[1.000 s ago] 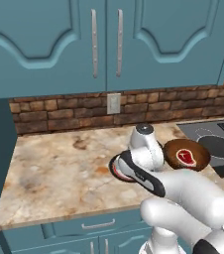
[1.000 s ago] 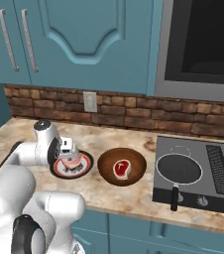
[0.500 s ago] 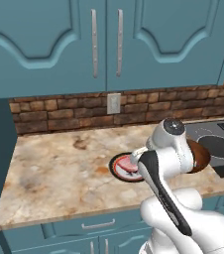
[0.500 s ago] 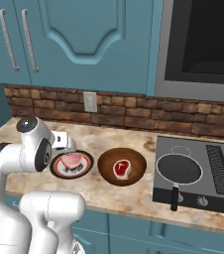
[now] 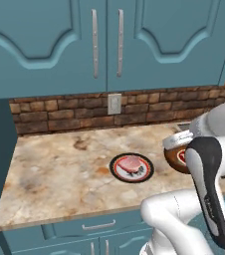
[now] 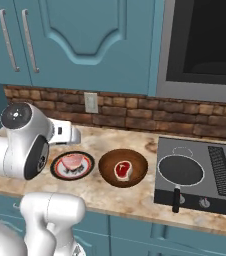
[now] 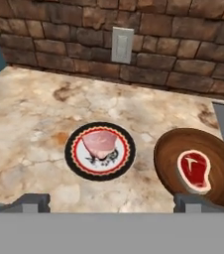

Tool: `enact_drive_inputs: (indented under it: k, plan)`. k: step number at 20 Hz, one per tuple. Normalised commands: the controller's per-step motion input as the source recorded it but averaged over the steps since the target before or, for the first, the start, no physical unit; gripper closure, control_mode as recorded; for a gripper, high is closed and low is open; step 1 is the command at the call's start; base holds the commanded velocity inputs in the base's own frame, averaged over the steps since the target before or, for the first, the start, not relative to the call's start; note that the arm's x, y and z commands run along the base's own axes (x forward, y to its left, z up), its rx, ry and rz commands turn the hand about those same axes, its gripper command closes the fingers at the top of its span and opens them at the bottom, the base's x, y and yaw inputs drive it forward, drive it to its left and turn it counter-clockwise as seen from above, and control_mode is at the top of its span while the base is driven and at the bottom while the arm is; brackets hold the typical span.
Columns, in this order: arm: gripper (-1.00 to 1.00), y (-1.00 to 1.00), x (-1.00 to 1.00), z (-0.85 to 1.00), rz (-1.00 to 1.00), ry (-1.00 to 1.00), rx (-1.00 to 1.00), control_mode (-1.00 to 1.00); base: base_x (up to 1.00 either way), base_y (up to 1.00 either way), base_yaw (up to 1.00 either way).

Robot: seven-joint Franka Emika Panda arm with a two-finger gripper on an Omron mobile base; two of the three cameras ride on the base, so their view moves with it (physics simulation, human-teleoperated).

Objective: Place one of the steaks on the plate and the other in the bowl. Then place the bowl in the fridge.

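Note:
The pale pink steak (image 7: 100, 141) lies on the plate (image 7: 74, 158), a small round one with a dark rim and red ring, on the marble counter. To its right the deep red steak (image 7: 194, 170) rests inside the brown wooden bowl (image 7: 166, 154). My gripper (image 7: 113, 202) hangs open and empty above the counter's front, its fingertips (image 7: 34, 201) spread wide, one on the plate's side and one on the bowl's. The right base view has plate (image 6: 57, 170) and bowl (image 6: 107, 167) side by side, and my arm partly covers the bowl (image 5: 176, 158) in the left base view. The fridge is out of view.
A black frying pan (image 6: 180, 170) sits on the cooktop (image 6: 220, 180) right of the bowl. A brick backsplash with a wall outlet (image 7: 122, 44) runs behind the counter, teal cabinets (image 5: 107, 40) hang above, and a dark microwave (image 6: 205, 45) is mounted over the stove.
My hand has lifted up and back from the plate, leaving the pale pink steak lying on it. The arm has swung and now covers part of the bowl in the left base view.

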Motion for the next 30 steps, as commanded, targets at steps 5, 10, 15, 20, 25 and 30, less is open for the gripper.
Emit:
enact_drive_inputs:
  k: [5,10,15,20,25,30]
  plan:
    - [-1.0,-0.29,-0.97,0.09,0.0,-0.34,0.05,-1.0,0.0,0.0,0.0]
    - [-1.0,-0.03,-0.72,0.0,0.0,-0.2,0.0,-1.0,0.0,0.0,0.0]
    - [-1.0,0.0,-0.46,-0.01,0.0,-0.11,0.0,-1.0,0.0,0.0,0.0]
    - [-1.0,0.0,-0.13,-0.04,0.0,-0.02,0.0,1.0,-0.32,0.0,0.0]
    - [-1.0,0.0,0.0,0.0,0.0,0.0,0.0,1.0,-0.79,0.0,0.0]
    - [-1.0,0.0,0.0,0.0,0.0,0.0,0.0,1.0,-0.85,0.0,0.0]
